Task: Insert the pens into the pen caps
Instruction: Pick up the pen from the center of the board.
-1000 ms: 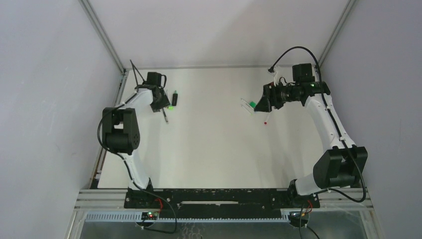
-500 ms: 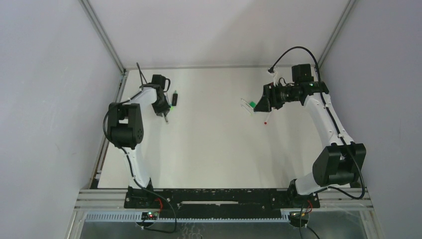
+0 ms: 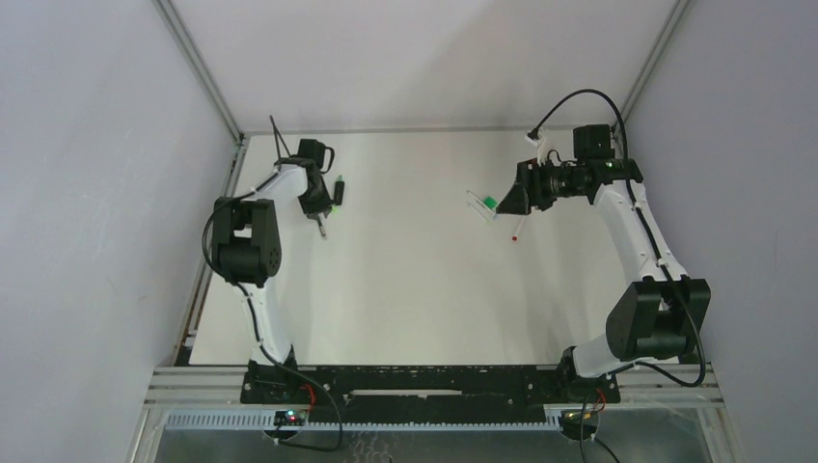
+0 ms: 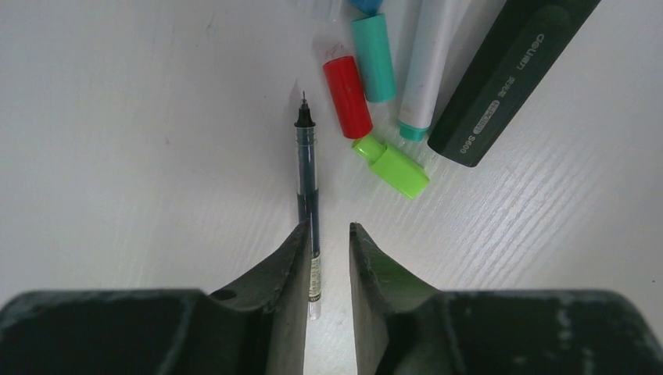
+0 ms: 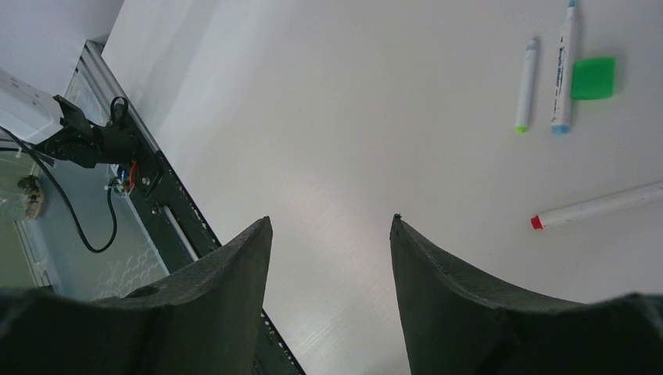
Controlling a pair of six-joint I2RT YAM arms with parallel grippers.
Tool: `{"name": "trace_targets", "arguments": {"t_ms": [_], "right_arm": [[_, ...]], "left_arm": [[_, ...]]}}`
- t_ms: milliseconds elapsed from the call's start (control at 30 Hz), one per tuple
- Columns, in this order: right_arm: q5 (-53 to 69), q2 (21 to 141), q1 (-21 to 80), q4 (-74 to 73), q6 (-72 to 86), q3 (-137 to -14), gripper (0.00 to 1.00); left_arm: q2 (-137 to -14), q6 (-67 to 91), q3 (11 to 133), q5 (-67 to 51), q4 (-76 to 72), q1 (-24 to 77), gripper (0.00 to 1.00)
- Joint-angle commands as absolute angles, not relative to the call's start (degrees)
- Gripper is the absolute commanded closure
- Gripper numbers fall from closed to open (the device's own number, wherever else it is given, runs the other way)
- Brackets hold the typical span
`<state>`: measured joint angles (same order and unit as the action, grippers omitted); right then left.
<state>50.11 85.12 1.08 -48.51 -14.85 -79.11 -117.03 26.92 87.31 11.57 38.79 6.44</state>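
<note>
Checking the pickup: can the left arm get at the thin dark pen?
Likely yes. The left gripper is right at the dark pen, whose rear end lies between its narrowly parted fingers. The red cap and green cap lie ahead, off to the side.

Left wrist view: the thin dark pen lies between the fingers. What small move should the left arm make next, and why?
Probably close the left fingers fully on the thin dark pen. The pen lies between them, against one finger, with a gap to the other, so it does not look gripped yet. Its tip is uncapped.
</note>
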Motion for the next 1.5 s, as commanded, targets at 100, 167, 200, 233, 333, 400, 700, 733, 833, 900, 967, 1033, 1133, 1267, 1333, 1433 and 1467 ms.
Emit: {"name": "trace_targets", "arguments": {"t_ms": [100, 167, 200, 233, 333, 400, 700, 733, 833, 900, 967, 1033, 1133, 1267, 1333, 1433, 1467], "right_arm": [[52.43, 82.64, -0.63, -46.99, -13.8, -78.37, 0.35], [52.7, 82.47, -1.41, -46.78, -13.62, -78.18, 0.35], [52.81, 82.44, -1.6, -46.77, -13.54, -78.1, 0.35], [52.94, 82.38, -1.77, -46.67, -13.47, -78.09, 0.35], [53.4, 82.35, -2.23, -46.46, -13.28, -78.0, 0.35], [53.6, 82.43, -2.45, -46.45, -13.19, -77.95, 0.35], [54.61, 82.35, -2.9, -46.32, -12.84, -77.96, 0.35], [54.7, 82.35, -2.9, -46.32, -12.83, -77.93, 0.35], [55.07, 82.35, -2.9, -46.32, -12.76, -77.88, 0.35], [55.27, 82.35, -2.9, -46.32, -12.67, -77.87, 0.35], [55.44, 82.19, -2.94, -46.23, -12.66, -77.79, 0.35], [55.52, 81.89, -3.05, -46.18, -12.62, -77.68, 0.35], [55.85, 81.4, -3.54, -46.02, -12.5, -77.16, 0.35], [56.43, 81.36, -3.91, -45.53, -12.09, -76.77, 0.35], [56.83, 81.47, -3.95, -45.23, -11.87, -76.83, 0.35], [57.18, 81.61, -3.96, -45.09, -11.69, -76.88, 0.35], [57.2, 81.57, -3.96, -45.09, -11.65, -76.82, 0.35]], "left_arm": [[-118.44, 27.14, 92.6, 13.87, 40.2, 6.15, 0.66], [-118.87, 26.83, 93.56, 13.35, 40.88, 5.77, 0.65], [-119.06, 26.49, 93.96, 13.3, 41.28, 5.69, 0.64], [-119.35, 26.23, 94.3, 13.23, 41.56, 5.61, 0.63], [-120.29, 25.8, 94.94, 12.72, 43.06, 5.11, 0.62], [-120.42, 25.47, 95.01, 12.34, 43.15, 5.06, 0.62], [-119.24, 25.31, 92.92, 10.27, 44.09, 4.92, 0.7], [-118.95, 25.36, 92.53, 9.86, 43.88, 4.94, 0.7], [-118.58, 25.72, 91.71, 7.03, 43.25, 4.92, 0.71], [-118.12, 27.03, 90.83, 4.18, 42.31, 4.86, 0.71], [-117.05, 28.82, 89.1, 3.14, 40.61, 4.83, 0.71], [-116.27, 30.14, 87.48, 4.11, 39.92, 4.83, 0.71], [-115.15, 31.56, 85.3, 5.68, 39.57, 4.64, 0.7], [-113.62, 32.69, 82.85, 4.13, 39.08, 4.95, 0.71], [-113.18, 32.79, 81.95, 3.95, 39.0, 5.49, 0.73], [-112.66, 33.08, 80.93, 3.94, 39.63, 6.5, 0.79], [-112.34, 33.17, 80.24, 4.0, 39.67, 6.88, 0.8]]}}
